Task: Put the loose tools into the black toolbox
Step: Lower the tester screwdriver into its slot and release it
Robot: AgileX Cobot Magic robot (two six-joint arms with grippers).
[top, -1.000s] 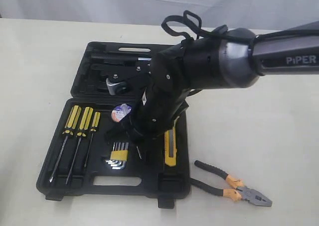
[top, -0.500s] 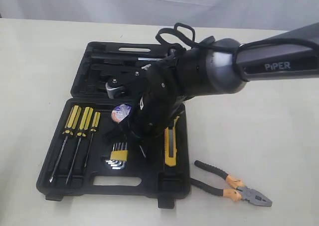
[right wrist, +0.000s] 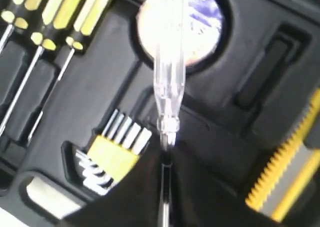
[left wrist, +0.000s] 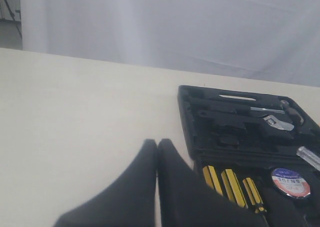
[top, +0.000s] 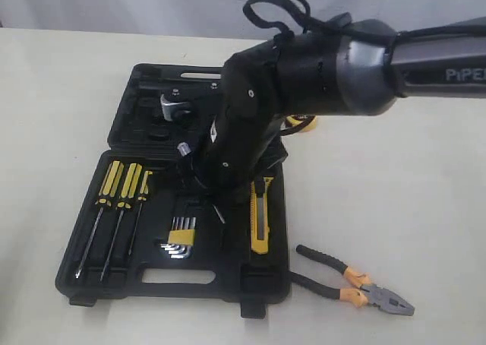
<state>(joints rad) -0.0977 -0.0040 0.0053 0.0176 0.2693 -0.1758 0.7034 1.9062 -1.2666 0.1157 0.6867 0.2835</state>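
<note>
1. Black toolbox [top: 228, 280] lies open on the pale surface [top: 61, 94], both halves flat, the slot-handle edge nearest the exterior camera.
2. Yellow-and-black utility knife [top: 259, 223] lies in the near half at its 3 o'clock side; three yellow-handled screwdrivers [top: 121, 185] fill the 9 o'clock side and the hex keys [top: 180, 235] sit between.
3. Black tape roll [left wrist: 291, 183] sits in a round recess of the near half, beside the screwdriver handles; the arm hides it from the exterior view.
4. Grey pliers [top: 357, 280] lie on the surface at 4 o'clock of the toolbox, apart from it.
5. Yellow tape measure [top: 302, 122] shows only as a sliver behind the arm, at 2 o'clock of the toolbox.
6. Right claw [right wrist: 165, 159] is pinched tight on the metal tip of a clear tester pen [right wrist: 169, 77], above the near half; the pen's body crosses in front of the tape roll, contact not discernible.
7. Left claw [left wrist: 156, 143] is closed with fingertips meeting, holding nothing, over bare surface at 9 o'clock of the toolbox.
</note>
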